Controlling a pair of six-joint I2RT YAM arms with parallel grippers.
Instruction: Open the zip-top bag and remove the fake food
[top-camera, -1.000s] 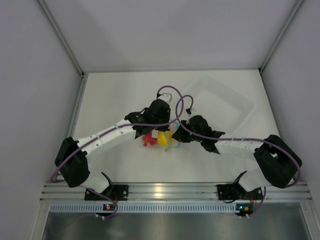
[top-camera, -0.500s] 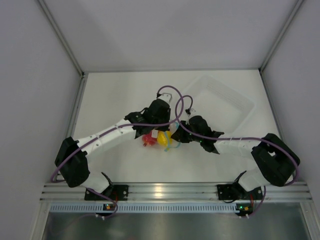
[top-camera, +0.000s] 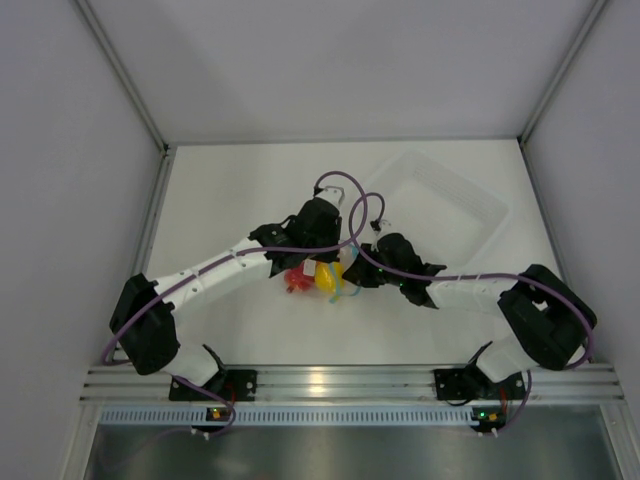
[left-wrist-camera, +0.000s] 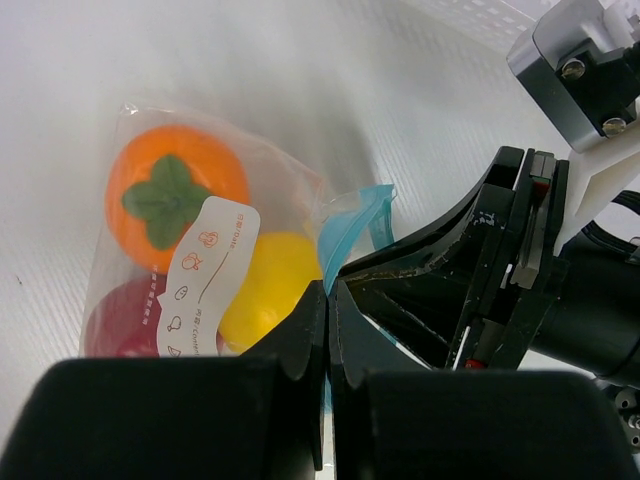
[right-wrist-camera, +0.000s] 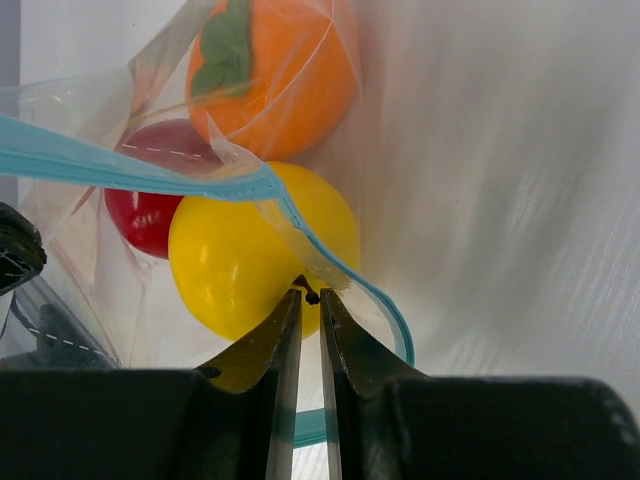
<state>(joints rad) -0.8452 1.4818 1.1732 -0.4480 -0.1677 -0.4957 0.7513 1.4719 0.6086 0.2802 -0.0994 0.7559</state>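
Large rigid clear rectangular tray (top-camera: 480, 200) sits far-right on white table (top-camera: 230, 190), just behind the right wrist, apart from the bag. Purple cables (top-camera: 345, 182) loop over both wrists. Cables + black wrist housings hide most of the small crinkly clear zip-top bag (top-camera: 338, 285) from top cam. Only bits of red and yellow show there, mid-table btwn the two arms.

Left wrist cam: bag lies on table w/ all 3 fake food pcs inside: orange round fruit w/ green top (left-wrist-camera: 175, 190), yellow ball (left-wrist-camera: 275, 270), red ball (left-wrist-camera: 115, 320). White printed label (left-wrist-camera: 205, 265) on the film. Right gripper's black body fills the right of that view, nose-to-nose w/ the left one.

Right wrist cam also shows the light blue zip strip (right-wrist-camera: 130, 165) up close. It runs across the fruits, kinks, then bends down past the yellow ball; mouth looks partly parted.

Left gripper (left-wrist-camera: 328, 305): jaws pressed tight together at bag's mouth edge, film pinched. Right gripper (right-wrist-camera: 308, 300): narrow slit only, tips at the bag lip in front of the yellow ball.

Both arms reach inward, forearms low, wrists meeting at table centre.
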